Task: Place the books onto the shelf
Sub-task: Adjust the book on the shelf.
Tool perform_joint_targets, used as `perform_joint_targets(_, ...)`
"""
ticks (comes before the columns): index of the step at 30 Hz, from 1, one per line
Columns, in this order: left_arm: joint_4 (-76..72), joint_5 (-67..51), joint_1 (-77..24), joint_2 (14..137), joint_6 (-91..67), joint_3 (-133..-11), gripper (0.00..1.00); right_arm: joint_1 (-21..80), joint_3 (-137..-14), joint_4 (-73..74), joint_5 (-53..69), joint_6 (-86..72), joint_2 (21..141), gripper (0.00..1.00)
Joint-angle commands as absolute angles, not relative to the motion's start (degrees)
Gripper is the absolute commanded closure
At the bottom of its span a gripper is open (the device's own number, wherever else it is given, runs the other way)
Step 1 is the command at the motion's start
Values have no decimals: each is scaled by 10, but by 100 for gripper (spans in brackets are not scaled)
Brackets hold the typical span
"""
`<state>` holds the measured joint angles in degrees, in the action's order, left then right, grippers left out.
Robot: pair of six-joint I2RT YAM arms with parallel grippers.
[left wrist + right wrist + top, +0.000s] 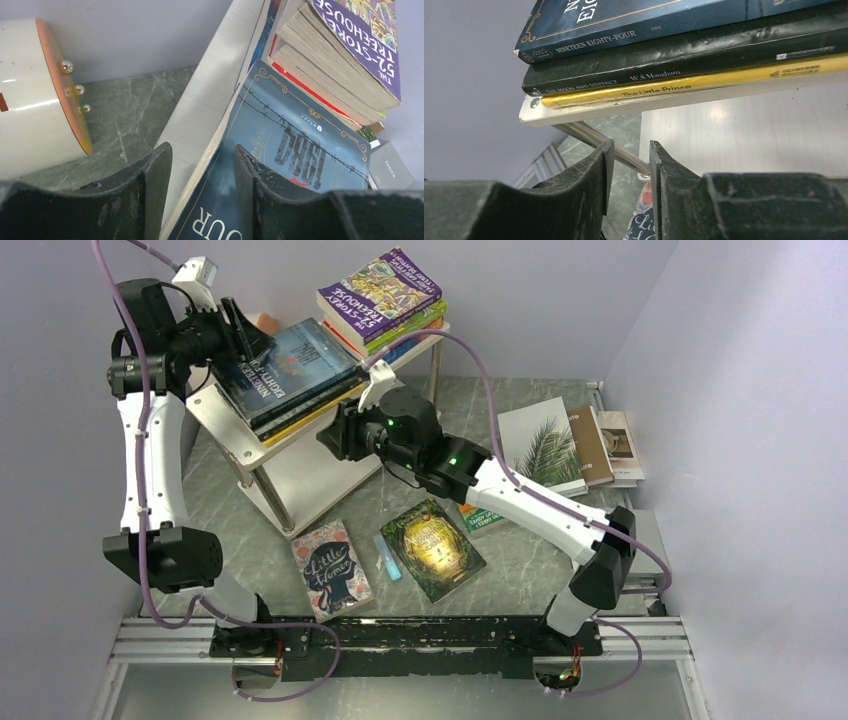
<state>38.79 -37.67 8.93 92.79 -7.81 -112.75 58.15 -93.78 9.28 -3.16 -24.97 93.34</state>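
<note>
The shelf (232, 425) stands in the upper left of the top view. Its upper board carries two piles of books. The dark-blue Nineteen Eighty-Four (290, 365) lies on a black book (674, 55) and a yellow book (724, 77). Behind it, toward the upper middle, is the Treehouse book (380, 290) on its own pile.

The left gripper (250, 335) is at the upper left edge of Nineteen Eighty-Four. Its fingers (155, 190) stand about half apart, with the book's edge in the gap (whether they press on it I cannot tell). The right gripper (328, 438) is in front of the shelf. Its fingers (594, 180) leave a narrow gap and hold nothing.

On the table (520, 560), in the lower middle, lie Little Women (330, 568) and a green-gold book (432, 548), with a small blue bar (388, 558) between them. A white palm-leaf book (535, 445) lies at the right.
</note>
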Motion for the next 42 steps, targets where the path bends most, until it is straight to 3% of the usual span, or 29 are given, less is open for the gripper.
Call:
perform_joint_targets(1, 379, -403, 94, 897, -78, -1112, 49, 587, -967, 59, -37, -236, 944, 64)
perform_joint_targets(12, 371, -430, 94, 886, -64, -1088, 58, 588, -974, 10, -53, -235, 960, 65)
perform_joint_targets(25, 360, -477, 95, 869, -32, -1076, 60, 589, -989, 2, -69, -239, 983, 68)
perform_joint_targets(30, 359, -489, 94, 861, -23, -1069, 55, 589, -992, 4, -76, -242, 988, 69)
perform_joint_targets(35, 355, -465, 94, 851, -19, -1063, 37, 588, -991, 3, -79, -248, 989, 69)
perform_joint_targets(42, 347, -406, 95, 856, -39, -1092, 26, 588, -990, 3, -77, -254, 989, 69)
